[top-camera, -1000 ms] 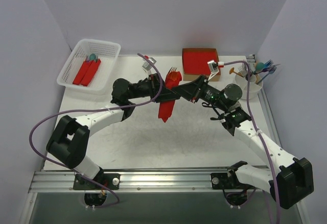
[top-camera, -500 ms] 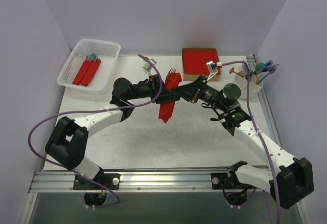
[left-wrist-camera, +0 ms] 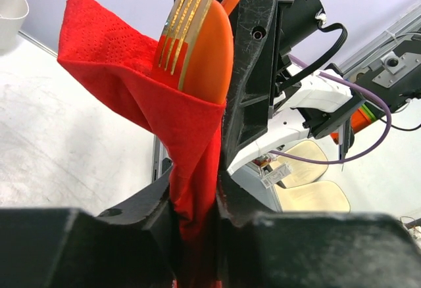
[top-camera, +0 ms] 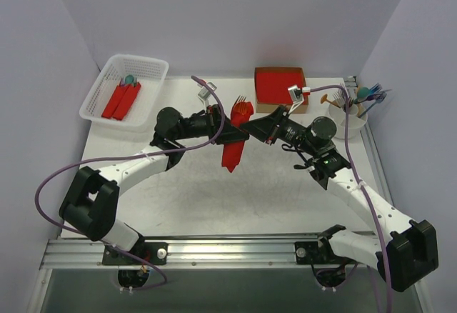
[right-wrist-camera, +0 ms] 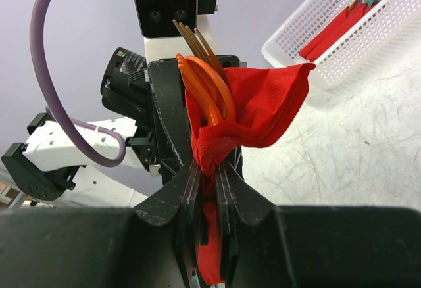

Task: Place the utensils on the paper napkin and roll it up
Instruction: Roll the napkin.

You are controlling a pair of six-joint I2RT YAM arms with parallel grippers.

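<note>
The paper napkin (top-camera: 232, 153) hangs as a loosely rolled red bundle above the middle of the table, gripped from both sides. A fork (left-wrist-camera: 189, 13) and an orange spoon (left-wrist-camera: 212, 51), the utensils, stick out of its top fold. My left gripper (top-camera: 226, 133) is shut on the napkin (left-wrist-camera: 187, 137) from the left, its jaws pinching the lower part. My right gripper (top-camera: 248, 131) is shut on the napkin (right-wrist-camera: 260, 107) from the right, just below the orange utensils (right-wrist-camera: 209, 89). The utensil handles are hidden inside the roll.
A white basket (top-camera: 136, 58) at the back left holds red rolled bundles (top-camera: 121, 100). A brown cardboard box with a red stack (top-camera: 280, 84) sits at the back middle. A white cup (top-camera: 347, 123) of coloured utensils stands at the back right.
The left gripper's jaws have narrowed onto the napkin, and the left arm's elbow has shifted slightly left. The bundle and the right arm stay nearly where they were.
</note>
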